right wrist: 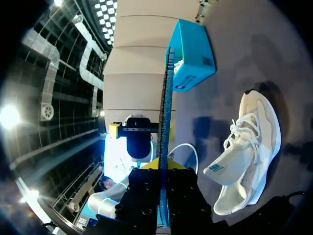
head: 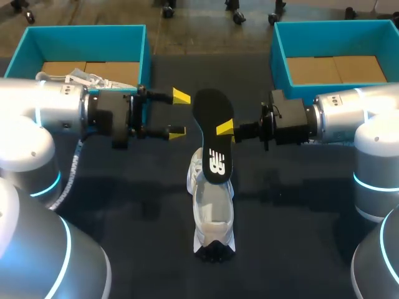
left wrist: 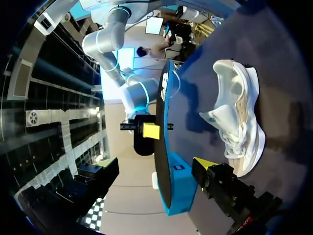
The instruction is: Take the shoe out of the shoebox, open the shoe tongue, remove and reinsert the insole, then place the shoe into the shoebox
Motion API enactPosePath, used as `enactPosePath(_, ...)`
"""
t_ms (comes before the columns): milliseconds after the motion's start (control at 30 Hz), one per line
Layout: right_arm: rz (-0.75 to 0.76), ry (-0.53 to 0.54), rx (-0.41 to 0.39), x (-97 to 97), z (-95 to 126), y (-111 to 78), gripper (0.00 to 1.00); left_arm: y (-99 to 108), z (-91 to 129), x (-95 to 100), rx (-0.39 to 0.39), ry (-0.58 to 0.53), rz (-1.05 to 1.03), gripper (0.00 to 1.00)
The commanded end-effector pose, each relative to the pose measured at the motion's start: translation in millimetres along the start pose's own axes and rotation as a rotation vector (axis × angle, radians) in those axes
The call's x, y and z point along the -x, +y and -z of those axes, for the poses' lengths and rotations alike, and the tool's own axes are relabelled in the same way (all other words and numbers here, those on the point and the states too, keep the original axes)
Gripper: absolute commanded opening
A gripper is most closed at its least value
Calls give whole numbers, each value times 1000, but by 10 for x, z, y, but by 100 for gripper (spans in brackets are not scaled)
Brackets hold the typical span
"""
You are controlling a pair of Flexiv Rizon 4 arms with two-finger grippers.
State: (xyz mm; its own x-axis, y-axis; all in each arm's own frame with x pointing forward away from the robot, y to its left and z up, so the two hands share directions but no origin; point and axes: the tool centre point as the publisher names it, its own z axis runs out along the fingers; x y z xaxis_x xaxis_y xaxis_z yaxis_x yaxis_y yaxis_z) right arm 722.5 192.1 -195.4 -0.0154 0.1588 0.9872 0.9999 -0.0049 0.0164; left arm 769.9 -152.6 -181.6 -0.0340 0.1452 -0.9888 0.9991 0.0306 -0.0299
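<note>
Right hand [head: 224,129] pinches insole [head: 211,112] (long axis running away from me); left hand [head: 179,114] spread.

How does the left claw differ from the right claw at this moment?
The left claw is open, with nothing between its fingers; the right claw is shut on the black insole. The left claw stands beside the insole, apart from it; the right claw holds the insole raised over the white shoe. Both claws have yellow tips and point toward each other, with the insole between them.
</note>
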Motion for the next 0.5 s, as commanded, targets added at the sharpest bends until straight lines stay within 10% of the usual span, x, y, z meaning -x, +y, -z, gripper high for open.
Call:
enactPosePath(33,0,-1,2,1,-15,-2,0,91,-232,-82,7,10,-7,100)
enactPosePath(500,0,-1,2,1,-15,-2,0,92,-460,-146,40,-49,39,92)
